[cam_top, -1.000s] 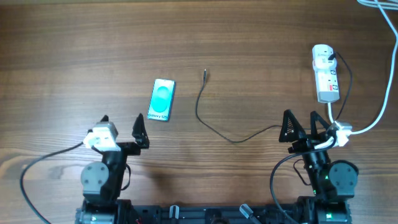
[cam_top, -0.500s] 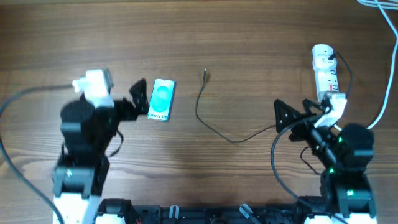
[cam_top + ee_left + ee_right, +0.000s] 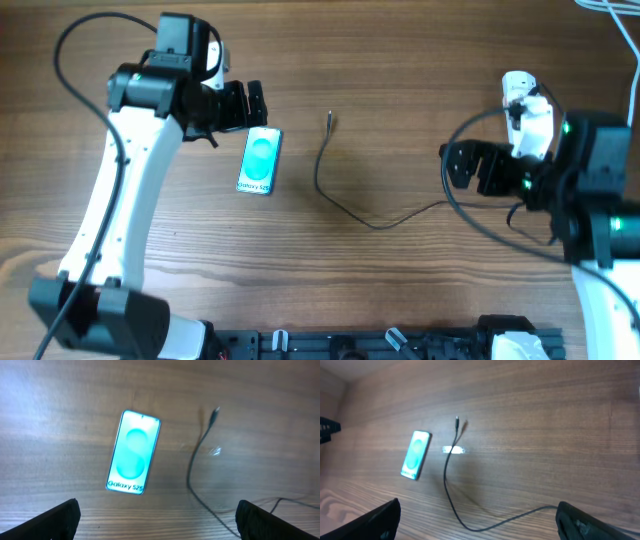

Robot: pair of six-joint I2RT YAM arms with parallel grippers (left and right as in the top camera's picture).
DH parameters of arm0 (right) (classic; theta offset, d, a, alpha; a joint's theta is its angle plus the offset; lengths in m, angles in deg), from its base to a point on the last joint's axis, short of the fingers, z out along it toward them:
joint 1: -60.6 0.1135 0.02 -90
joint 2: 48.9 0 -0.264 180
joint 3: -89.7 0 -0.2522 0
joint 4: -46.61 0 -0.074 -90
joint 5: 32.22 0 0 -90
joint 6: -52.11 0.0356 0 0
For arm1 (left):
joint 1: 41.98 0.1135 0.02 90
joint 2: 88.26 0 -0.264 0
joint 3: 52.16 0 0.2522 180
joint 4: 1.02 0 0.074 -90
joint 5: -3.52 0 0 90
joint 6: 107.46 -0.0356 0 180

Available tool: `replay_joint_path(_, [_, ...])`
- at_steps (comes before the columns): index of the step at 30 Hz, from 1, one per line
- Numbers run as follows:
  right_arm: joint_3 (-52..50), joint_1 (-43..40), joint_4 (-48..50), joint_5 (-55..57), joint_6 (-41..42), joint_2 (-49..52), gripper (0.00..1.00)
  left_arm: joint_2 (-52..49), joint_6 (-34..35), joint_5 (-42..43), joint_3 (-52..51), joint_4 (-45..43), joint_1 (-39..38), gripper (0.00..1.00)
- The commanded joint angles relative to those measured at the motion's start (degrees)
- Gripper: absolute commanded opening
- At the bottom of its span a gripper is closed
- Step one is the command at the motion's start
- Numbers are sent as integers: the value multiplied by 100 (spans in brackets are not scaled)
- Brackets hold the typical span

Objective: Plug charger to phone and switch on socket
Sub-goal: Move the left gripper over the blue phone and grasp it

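The phone (image 3: 261, 160) lies flat with its cyan screen up, left of centre. It also shows in the left wrist view (image 3: 133, 452) and the right wrist view (image 3: 416, 455). The charger, a thin black cable (image 3: 322, 175), curves from its plug tip (image 3: 330, 117) (image 3: 216, 410) toward the right; the tip lies apart from the phone. My left gripper (image 3: 245, 104) hovers open and empty just beyond the phone's far end. My right gripper (image 3: 472, 168) is open and empty above the cable's right stretch. The white socket (image 3: 515, 85) is mostly hidden behind the right arm; its switch is hidden.
A thicker white cable (image 3: 610, 15) runs down the far right edge of the wooden table (image 3: 400, 60). The arms' black cables loop above the table at left and right.
Both arms have risen from the near edge and reached forward. The left gripper moved up to the phone's far end, the right one toward the socket. Phone and cable have not moved.
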Motion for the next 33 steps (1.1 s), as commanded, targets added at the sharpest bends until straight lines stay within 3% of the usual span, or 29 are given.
replay_joint_path(1, [203,9,118,-44,-313,483,100,-426,28,-11,144,-13,-20,100])
replay_joint_path(9, [201,9,280,-153,-118,1311,100,-1167,20,-310,87,-138,-59,100])
replay_joint_path(14, [201,9,260,-101,-153,1390,100,-1853,-872,-361,85,-258,-127,100])
replay_joint_path(20, [201,9,254,-83,-153,1392,100,-2549,-909,-385,85,-424,-264,100])
replay_joint_path(33, [201,9,249,-61,-151,1401,100,-2662,-981,-599,-850,-1180,-348,100])
